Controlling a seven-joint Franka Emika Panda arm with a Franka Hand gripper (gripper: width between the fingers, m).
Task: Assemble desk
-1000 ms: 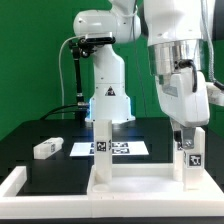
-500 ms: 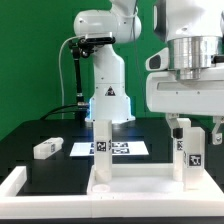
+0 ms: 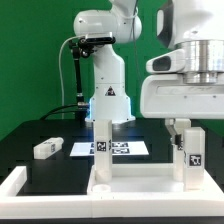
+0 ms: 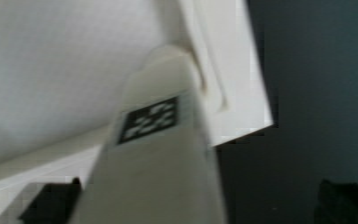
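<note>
The white desk slab (image 3: 140, 184) lies at the front of the black table. Three white legs stand upright on it, one at the exterior view's left (image 3: 101, 146) and two at its right (image 3: 190, 152). A fourth leg (image 3: 46, 148) lies loose on the table to the left. My gripper (image 3: 193, 128) hangs just above a right leg, its wide wrist filling the upper right. In the wrist view the leg (image 4: 158, 175) with its square marker rises between my fingertips (image 4: 51, 203), which stand wide apart. The gripper (image 4: 197, 205) is open and holds nothing. The slab's rim (image 4: 224, 60) shows behind the leg.
The marker board (image 3: 125, 148) lies flat behind the slab. The white frame (image 3: 14, 184) borders the table at the front left. The arm's white base (image 3: 106, 95) stands at the back, before a green wall.
The gripper has turned at the wrist. The legs stay upright on the slab. Nothing else has moved.
</note>
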